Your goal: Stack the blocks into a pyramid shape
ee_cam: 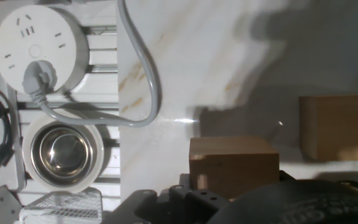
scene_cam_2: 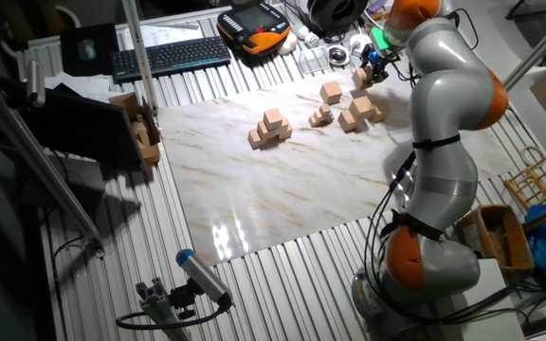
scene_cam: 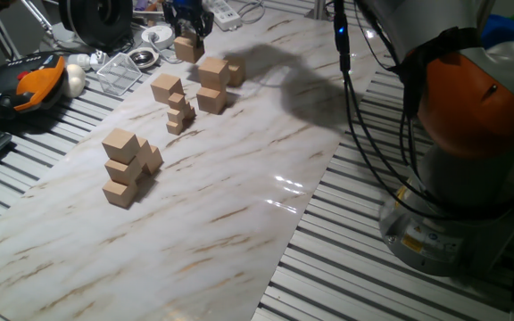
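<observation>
Gripper (scene_cam: 188,27) at the worktop's (scene_cam: 239,223) far edge, 12 o'clock in one fixed view; jaws closed on a tan block (scene_cam: 188,49), held above the surface. Hand view: block (ee_cam: 232,165) clamped between the fingers. Stepped pile of blocks (scene_cam: 128,168) at 9 o'clock. Two-high stack (scene_cam: 212,85) near centre, loose block (scene_cam: 165,87) beside it.
</observation>
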`<state>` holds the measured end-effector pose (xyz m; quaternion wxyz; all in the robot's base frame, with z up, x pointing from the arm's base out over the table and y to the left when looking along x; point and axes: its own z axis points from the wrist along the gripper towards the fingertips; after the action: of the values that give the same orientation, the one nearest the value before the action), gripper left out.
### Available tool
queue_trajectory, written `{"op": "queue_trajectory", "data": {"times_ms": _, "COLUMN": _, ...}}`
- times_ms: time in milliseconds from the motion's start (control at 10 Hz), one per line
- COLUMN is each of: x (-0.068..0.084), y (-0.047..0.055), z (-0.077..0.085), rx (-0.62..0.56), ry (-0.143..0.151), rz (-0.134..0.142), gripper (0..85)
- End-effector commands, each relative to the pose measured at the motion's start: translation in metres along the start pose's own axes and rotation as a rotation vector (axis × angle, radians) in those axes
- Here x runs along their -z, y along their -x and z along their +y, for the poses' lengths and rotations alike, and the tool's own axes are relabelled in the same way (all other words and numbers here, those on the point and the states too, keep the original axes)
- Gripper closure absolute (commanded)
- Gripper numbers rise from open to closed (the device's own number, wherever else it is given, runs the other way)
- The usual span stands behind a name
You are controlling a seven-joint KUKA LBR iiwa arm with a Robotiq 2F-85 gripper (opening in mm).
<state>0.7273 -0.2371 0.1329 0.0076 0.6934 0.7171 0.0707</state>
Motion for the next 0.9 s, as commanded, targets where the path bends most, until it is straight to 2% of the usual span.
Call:
{"op": "queue_trajectory", "data": {"times_ms": 0, "x": 0.002, "y": 0.000, "z": -0.003, "rx": -0.001, "ry": -0.015, "rz": 0.020, "gripper": 85.0}}
{"op": "queue_trajectory", "data": {"times_ms": 300, "x": 0.019, "y": 0.000, "z": -0.019, "rx": 0.004, "ry": -0.046, "rz": 0.032, "gripper": 85.0}}
{"op": "queue_trajectory", "data": {"times_ms": 500, "x": 0.024, "y": 0.005, "z": -0.031, "rx": 0.029, "ry": -0.045, "rz": 0.024, "gripper": 85.0}}
{"op": "queue_trajectory", "data": {"times_ms": 800, "x": 0.030, "y": 0.007, "z": -0.043, "rx": 0.024, "ry": -0.061, "rz": 0.037, "gripper": 85.0}}
